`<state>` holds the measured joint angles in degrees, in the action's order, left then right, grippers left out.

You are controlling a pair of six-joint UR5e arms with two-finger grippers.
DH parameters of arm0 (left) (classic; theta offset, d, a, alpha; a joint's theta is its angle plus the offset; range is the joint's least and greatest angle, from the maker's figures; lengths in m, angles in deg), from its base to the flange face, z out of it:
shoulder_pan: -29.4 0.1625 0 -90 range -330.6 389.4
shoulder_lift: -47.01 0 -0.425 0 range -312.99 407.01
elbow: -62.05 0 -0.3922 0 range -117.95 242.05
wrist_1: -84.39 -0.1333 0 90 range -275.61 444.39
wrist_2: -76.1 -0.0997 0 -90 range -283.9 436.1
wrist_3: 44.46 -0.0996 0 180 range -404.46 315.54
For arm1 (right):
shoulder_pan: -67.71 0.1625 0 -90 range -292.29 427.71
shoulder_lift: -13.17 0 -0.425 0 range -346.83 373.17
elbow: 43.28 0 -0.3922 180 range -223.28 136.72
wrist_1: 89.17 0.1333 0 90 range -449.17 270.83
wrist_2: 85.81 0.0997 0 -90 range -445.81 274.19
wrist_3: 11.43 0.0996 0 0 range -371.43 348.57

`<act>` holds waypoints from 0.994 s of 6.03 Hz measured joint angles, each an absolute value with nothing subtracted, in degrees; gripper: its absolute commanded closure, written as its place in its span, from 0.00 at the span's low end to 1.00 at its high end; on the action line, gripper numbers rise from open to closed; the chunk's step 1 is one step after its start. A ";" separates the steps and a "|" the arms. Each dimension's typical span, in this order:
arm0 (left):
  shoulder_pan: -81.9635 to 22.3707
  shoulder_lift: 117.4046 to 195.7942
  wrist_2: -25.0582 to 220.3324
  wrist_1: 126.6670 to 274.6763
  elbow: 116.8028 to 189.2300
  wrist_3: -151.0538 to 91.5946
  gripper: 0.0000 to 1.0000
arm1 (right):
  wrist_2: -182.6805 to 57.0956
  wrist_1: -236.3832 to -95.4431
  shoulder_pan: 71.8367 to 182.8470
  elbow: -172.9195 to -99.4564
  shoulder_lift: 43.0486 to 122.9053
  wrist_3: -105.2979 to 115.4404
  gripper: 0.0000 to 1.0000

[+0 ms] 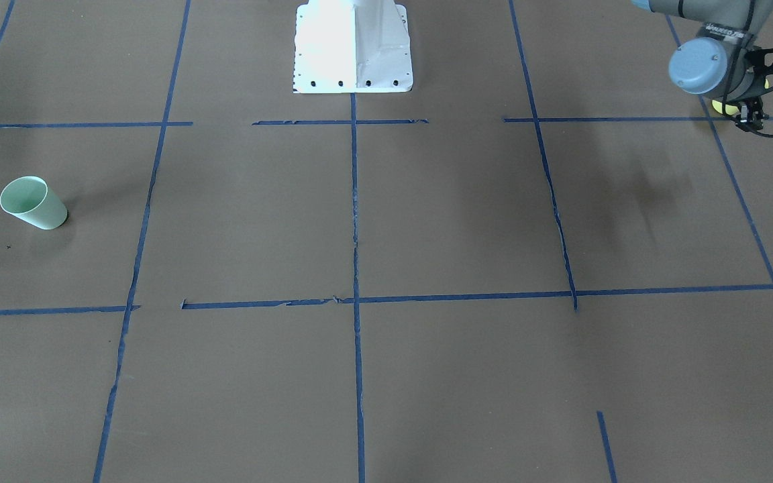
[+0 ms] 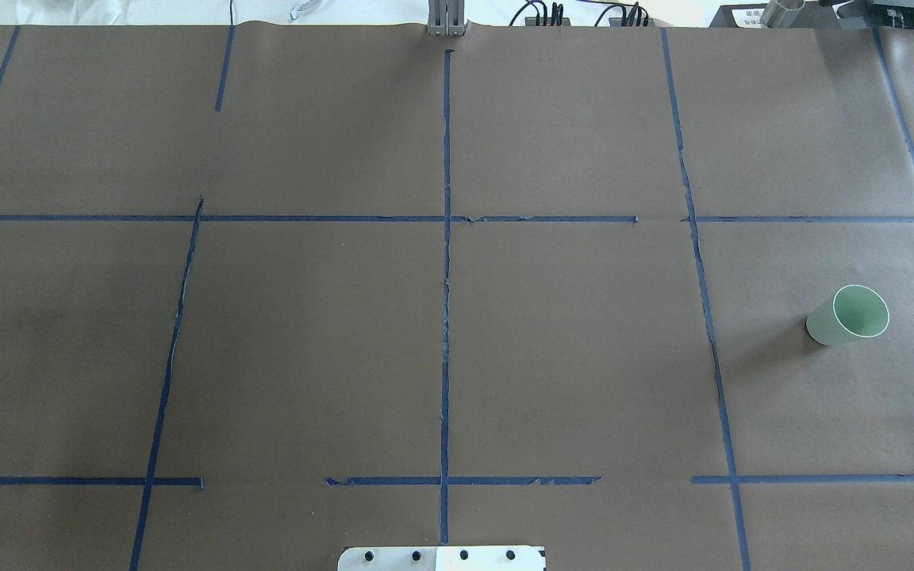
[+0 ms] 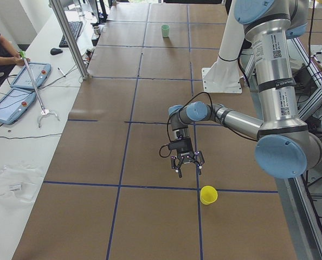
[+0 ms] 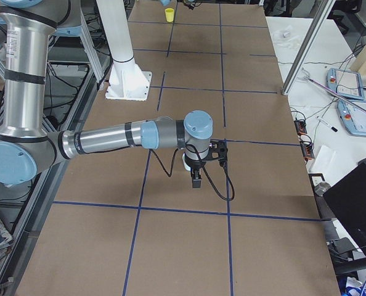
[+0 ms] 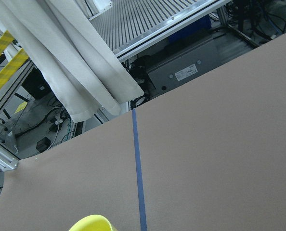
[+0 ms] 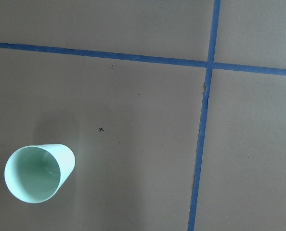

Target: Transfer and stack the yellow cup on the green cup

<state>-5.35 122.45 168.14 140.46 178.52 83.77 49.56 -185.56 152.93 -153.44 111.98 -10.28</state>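
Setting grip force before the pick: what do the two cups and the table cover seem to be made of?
The yellow cup looks like thin plastic: smooth, evenly coloured, slightly glossy. The green cup looks the same, with a thin pale rim and soft sheen; coated paper isn't ruled out. The cover seems matte brown paper, marked with blue tape.

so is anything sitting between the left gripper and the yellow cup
Nothing visible does. The left gripper hangs above the table beside the yellow cup, which stands upright, rim up. Between them only the brown table paper shows.
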 measured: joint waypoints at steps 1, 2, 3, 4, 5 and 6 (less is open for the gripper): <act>-3.30 123.25 168.77 138.47 177.90 88.86 0.00 | 49.51 -185.60 152.90 -153.38 112.23 -10.29 0.00; -2.62 124.76 169.43 137.50 176.14 92.19 0.00 | 49.50 -185.68 152.84 -153.35 112.46 -10.29 0.00; -1.54 126.03 169.83 137.11 174.39 94.64 0.00 | 49.50 -185.71 152.64 -153.29 112.60 -10.29 0.00; -0.07 126.50 170.19 136.91 172.36 98.24 0.00 | 49.49 -185.71 152.33 -153.28 112.67 -10.29 0.00; 0.80 126.77 170.92 136.87 169.76 102.31 0.00 | 49.52 -185.72 152.10 -153.30 112.76 -10.32 0.00; 1.62 127.03 172.53 136.84 168.17 104.50 0.00 | 49.53 -185.69 151.80 -153.31 112.84 -10.33 0.00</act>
